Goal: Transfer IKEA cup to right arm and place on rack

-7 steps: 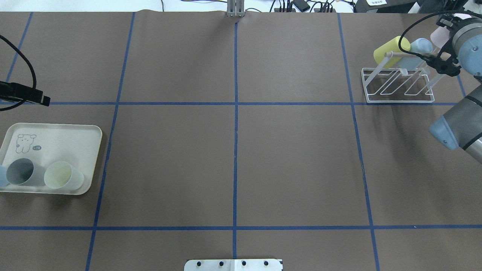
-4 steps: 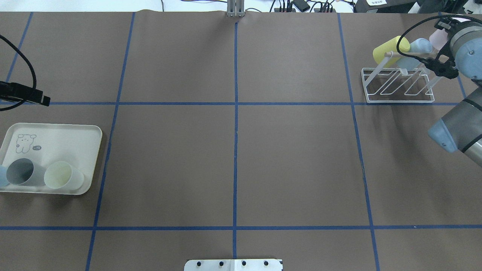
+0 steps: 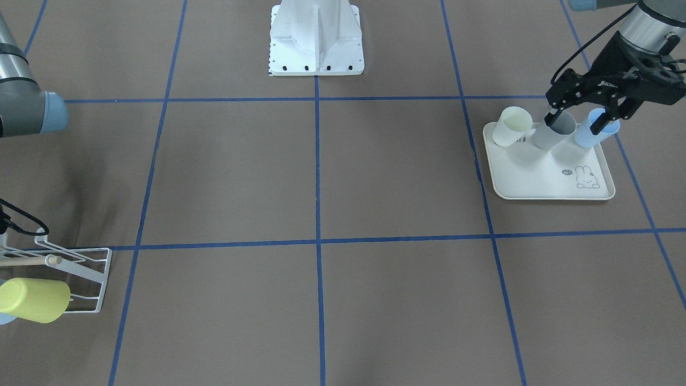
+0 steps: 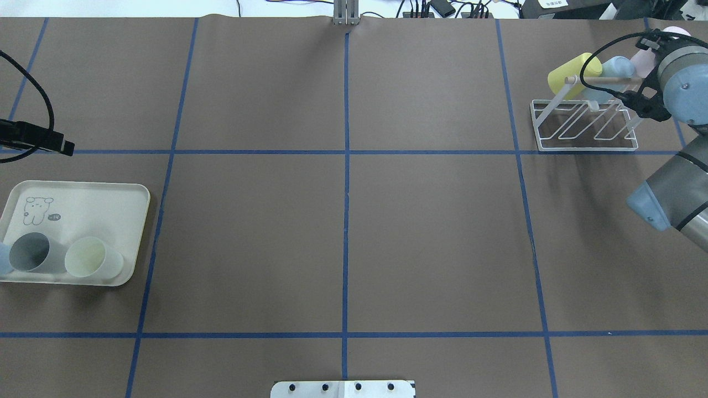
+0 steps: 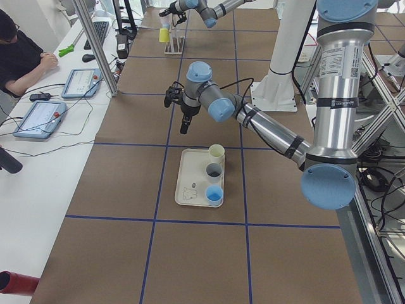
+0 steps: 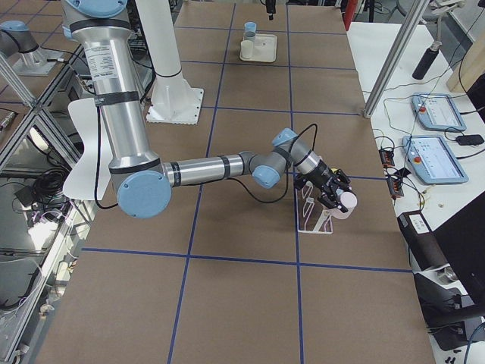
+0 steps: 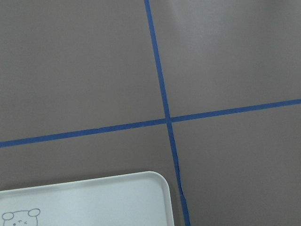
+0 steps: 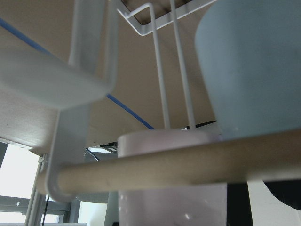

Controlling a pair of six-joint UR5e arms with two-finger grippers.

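**Six cups, three a side**

Three cups stand upright in a row along one edge of the tray (image 3: 541, 185): a cream cup (image 3: 512, 126), a grey cup (image 3: 554, 134) and a light-blue cup (image 3: 595, 134). My left gripper (image 3: 580, 118) hangs in the air near that tray, jaws spread wide, nothing between them.

Over to the rack (image 4: 586, 147) now, and there are three more. A yellow cup (image 4: 572, 72) and a pale-blue cup (image 4: 617, 66) sit tipped on the pegs. The pink cup (image 6: 346, 202) is at the end nearest my right arm (image 4: 672, 190), just beside the pale-blue one. My right gripper (image 6: 333, 196) is at that pink cup. In the wrist view the cup sits just behind the wooden rod (image 4: 603, 80). The jaws are hidden, but they are clamped on the cup; I cannot tell whether the cup is down on a peg.

Against a second ago, my right arm's elbow cap sits lower in the overhead view. A longer stretch of the rod shows bare. The tray and its three cups have not shifted at all.
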